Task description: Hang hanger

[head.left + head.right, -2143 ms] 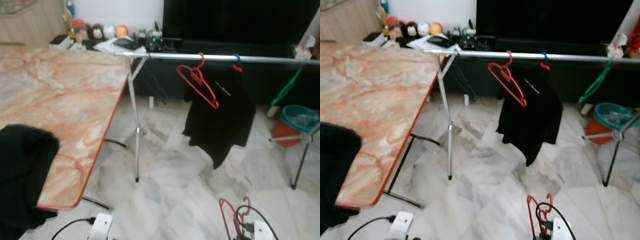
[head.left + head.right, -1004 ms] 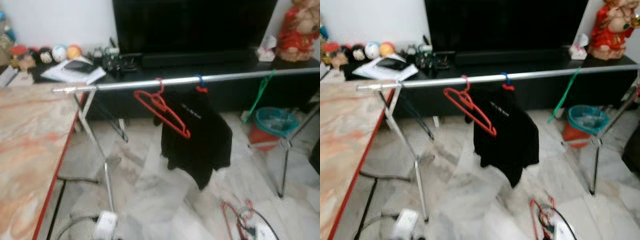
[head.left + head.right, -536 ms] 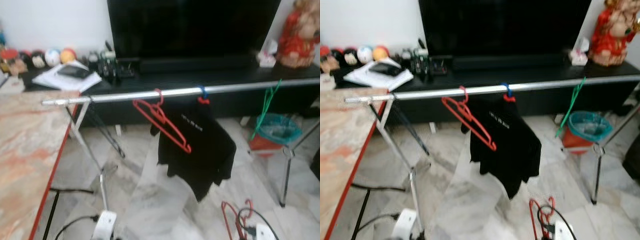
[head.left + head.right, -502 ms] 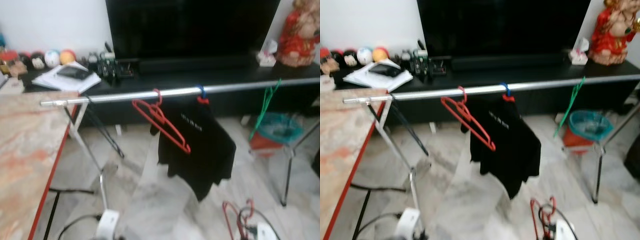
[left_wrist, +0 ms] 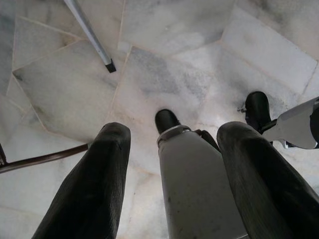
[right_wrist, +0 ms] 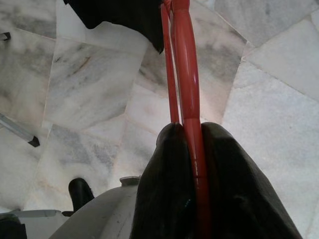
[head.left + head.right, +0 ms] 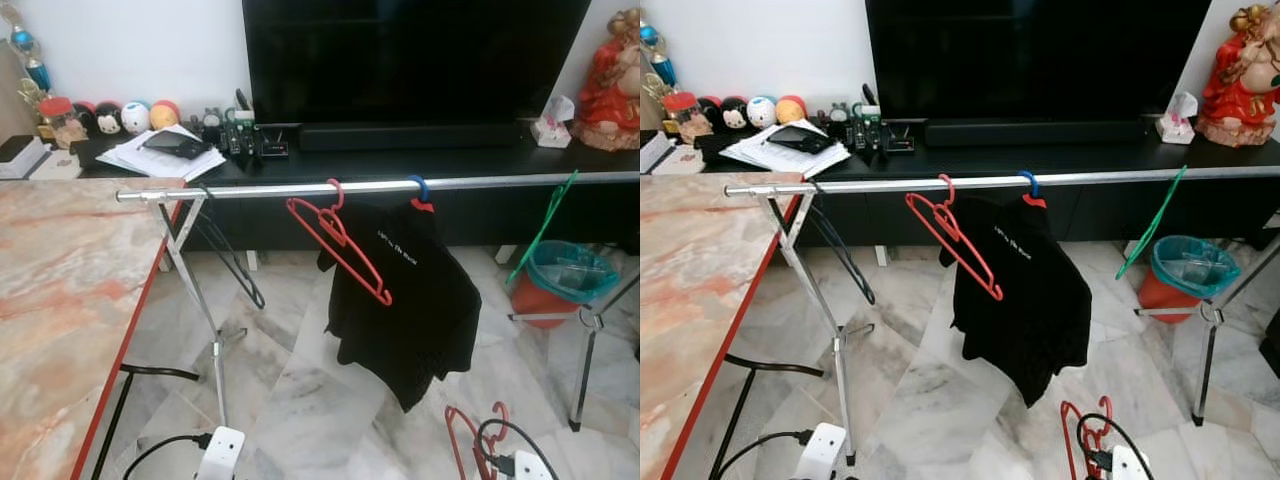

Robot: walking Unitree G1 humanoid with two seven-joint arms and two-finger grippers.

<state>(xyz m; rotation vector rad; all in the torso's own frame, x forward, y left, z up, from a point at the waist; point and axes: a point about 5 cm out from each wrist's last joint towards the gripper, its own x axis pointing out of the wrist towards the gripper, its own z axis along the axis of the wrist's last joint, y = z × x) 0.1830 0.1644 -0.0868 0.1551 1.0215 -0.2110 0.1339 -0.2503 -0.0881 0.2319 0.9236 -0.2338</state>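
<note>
A silver clothes rail (image 7: 260, 190) runs across the room in front of me. On it hang an empty red hanger (image 7: 340, 240), a black shirt (image 7: 410, 300) on a blue hook, and a green hanger (image 7: 545, 225) near its right end. My right gripper (image 6: 193, 130) hangs low over the floor, shut on another red hanger (image 6: 182, 59), whose top shows at the bottom of the eye views (image 7: 470, 440). My left gripper (image 5: 172, 164) hangs idle and open above the marble floor, next to my leg.
A marble-topped table with a red edge (image 7: 60, 300) stands on my left. Behind the rail is a black TV bench (image 7: 450, 160) with a large TV. The rack's legs (image 7: 205, 330) and a teal bin (image 7: 565, 275) stand on the floor.
The camera has swung right and steadied, so the rail now sits centred and the table has slid left. The right gripper still holds the red hanger.
</note>
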